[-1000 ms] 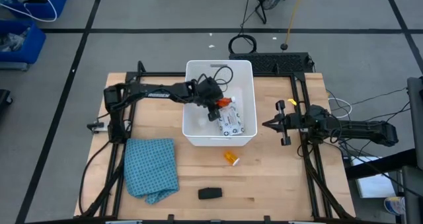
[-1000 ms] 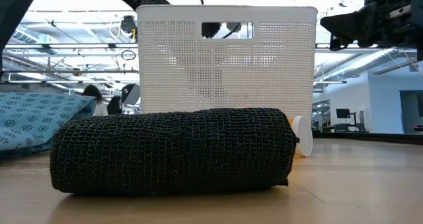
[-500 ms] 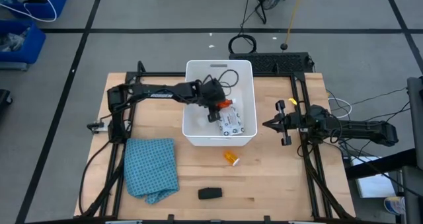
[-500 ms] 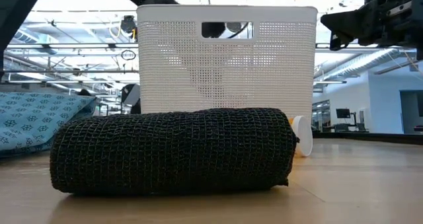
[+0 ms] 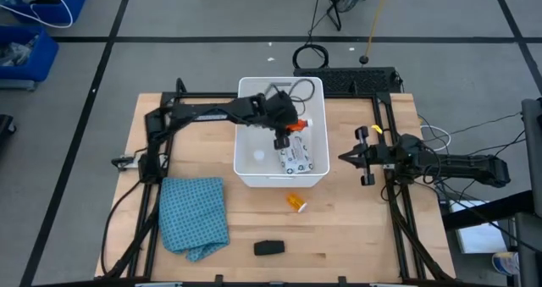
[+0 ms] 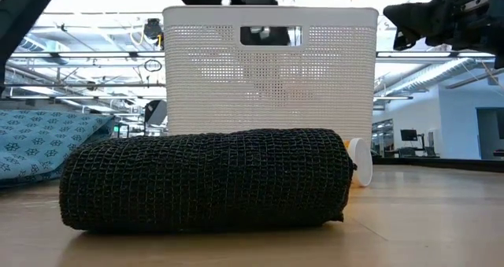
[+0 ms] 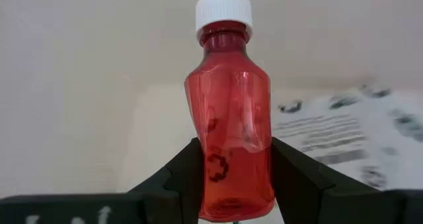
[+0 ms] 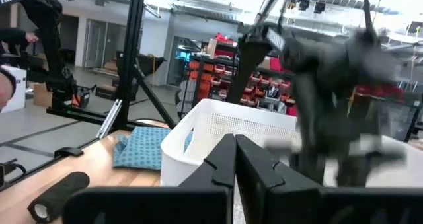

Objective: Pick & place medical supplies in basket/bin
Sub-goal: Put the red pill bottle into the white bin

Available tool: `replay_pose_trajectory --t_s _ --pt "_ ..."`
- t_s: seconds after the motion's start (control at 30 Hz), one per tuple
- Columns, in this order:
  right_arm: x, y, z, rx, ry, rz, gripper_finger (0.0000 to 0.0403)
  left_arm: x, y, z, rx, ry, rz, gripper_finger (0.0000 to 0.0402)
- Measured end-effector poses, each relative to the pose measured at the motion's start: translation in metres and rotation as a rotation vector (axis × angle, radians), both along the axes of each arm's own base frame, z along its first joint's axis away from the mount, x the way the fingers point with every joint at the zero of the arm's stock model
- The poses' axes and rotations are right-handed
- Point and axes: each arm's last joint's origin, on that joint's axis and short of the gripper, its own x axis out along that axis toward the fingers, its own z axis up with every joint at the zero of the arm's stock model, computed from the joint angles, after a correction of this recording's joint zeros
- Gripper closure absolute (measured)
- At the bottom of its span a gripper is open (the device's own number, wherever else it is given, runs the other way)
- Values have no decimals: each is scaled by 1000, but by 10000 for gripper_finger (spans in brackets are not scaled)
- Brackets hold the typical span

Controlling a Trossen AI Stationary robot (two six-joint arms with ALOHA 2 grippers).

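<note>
Placing step: left end effector (image 5: 287,135), pinching a red bottle with white cap (image 7: 229,112), now hangs higher over the white tub (image 5: 254,94) at frame centre than 1.0 s ago, next needs release; right end effector (image 8: 234,159), pressed together, waits right of tub.

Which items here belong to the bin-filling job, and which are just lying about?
Job: white tub; red bottle held over it by the left gripper; printed packet inside; orange pill bottle and black roll on the table.
Lying about: blue checked cloth. The right gripper waits beside the tub.
</note>
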Motion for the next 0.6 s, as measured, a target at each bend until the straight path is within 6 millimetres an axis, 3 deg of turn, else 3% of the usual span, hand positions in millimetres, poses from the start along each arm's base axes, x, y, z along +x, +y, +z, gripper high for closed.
replay_pose_trajectory --t_s 0.23,0.47,0.6 --pt "-1 0 2 -69 -33 -15 403 14 0 -61 -65 147 13 252" --pt "-1 0 3 -102 -40 -24 403 16 0 -79 -64 215 28 252" --pt "-1 0 2 -101 -39 -24 403 16 0 -77 -54 206 18 241"
